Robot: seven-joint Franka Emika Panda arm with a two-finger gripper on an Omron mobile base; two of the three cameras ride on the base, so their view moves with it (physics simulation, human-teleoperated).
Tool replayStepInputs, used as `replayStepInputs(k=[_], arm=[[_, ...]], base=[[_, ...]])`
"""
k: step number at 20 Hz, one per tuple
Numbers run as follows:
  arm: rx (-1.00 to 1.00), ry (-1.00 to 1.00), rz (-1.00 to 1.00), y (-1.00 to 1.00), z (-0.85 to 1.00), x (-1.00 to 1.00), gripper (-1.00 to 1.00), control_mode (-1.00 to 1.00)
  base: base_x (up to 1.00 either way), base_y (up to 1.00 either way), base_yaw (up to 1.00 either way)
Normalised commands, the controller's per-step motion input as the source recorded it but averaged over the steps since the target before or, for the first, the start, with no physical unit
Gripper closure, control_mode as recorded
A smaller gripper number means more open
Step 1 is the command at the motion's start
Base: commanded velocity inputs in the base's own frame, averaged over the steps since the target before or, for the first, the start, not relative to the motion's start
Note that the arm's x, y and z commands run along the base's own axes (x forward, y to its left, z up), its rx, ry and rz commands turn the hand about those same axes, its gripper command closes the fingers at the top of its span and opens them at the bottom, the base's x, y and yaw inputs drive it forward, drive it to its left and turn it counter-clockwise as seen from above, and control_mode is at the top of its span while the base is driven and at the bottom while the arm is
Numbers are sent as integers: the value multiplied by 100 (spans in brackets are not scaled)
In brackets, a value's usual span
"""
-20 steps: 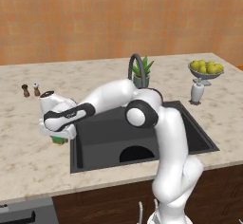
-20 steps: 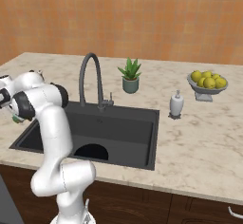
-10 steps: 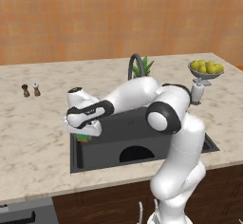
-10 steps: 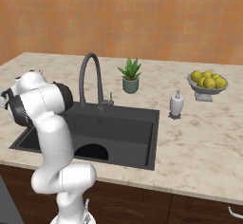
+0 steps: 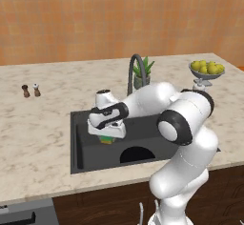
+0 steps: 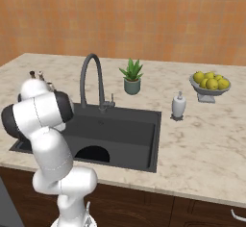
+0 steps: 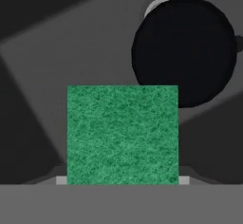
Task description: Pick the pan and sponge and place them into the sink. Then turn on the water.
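The green sponge sits between the fingertips of my gripper, which is shut on it. From the left base view, the gripper hangs inside the left part of the dark grey sink, with the sponge just under it and above the basin floor. The round black pan lies on the sink floor beyond the sponge and partly covers the metal drain. Both base views show the pan near the basin's front wall. My own arm hides the gripper in the right base view.
A dark arched tap stands behind the sink. Also on the counter are a potted plant, a soap dispenser, a bowl of lemons, and salt and pepper shakers at the far left.
The arm has swung right, carrying the sponge from over the counter at the sink's left edge to inside the basin's left part. The pan has not moved.
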Motion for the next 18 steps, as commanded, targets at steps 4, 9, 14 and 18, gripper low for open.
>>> replayStepInputs(k=[4, 9, 14, 18], arm=[[4, 4, 0, -38, -48, 0, 100, -100], [6, 1, 0, -6, -57, 0, 100, -100], [1, 3, 0, 18, -49, 0, 100, -100], [0, 0, 0, 19, -50, 0, 100, -100]], base=[[0, 0, 0], [0, 0, 0], [0, 0, 0], [0, 0, 0]])
